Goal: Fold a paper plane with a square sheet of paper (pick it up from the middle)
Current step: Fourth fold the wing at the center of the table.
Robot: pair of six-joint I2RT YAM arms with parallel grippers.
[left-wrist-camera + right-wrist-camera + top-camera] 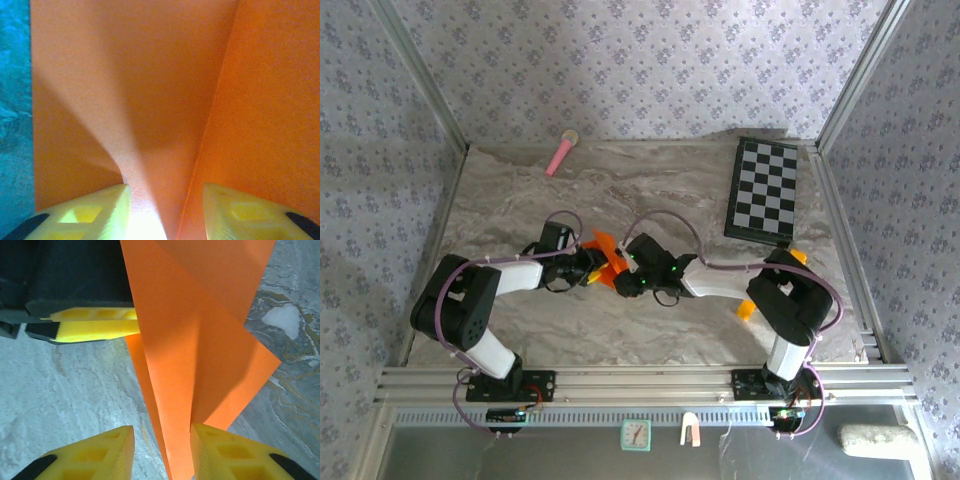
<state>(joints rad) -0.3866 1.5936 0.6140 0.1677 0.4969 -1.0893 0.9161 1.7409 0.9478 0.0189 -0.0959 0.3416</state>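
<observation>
Above the middle of the counter (670, 190), the left jaws are parted around the orange paper plane (607, 256) while the right jaws are standing apart around its ridge. Judging by this, they should be closing squarely on the crease, never tugging.

The paper plane (607, 254) is bright orange and plain, darker orange in the shade of its creases. The left end effector (166, 192) has pale yellow fingers (95, 212) with black pads (29, 223); the right end effector (162, 432) has the same yellow fingers (95, 455) and black pads (36, 466). The left arm (515, 278) and right arm (720, 282) are white with black joints. The surface (660, 190) is marbled grey and white with brownish veins. The walls (620, 60) carry lilac wallpaper with a small floral pattern. The checkerboard (763, 188) is black and white, the stick (560, 153) pink, the small block (747, 308) yellow-orange, the little clock (636, 433) teal-framed.
</observation>
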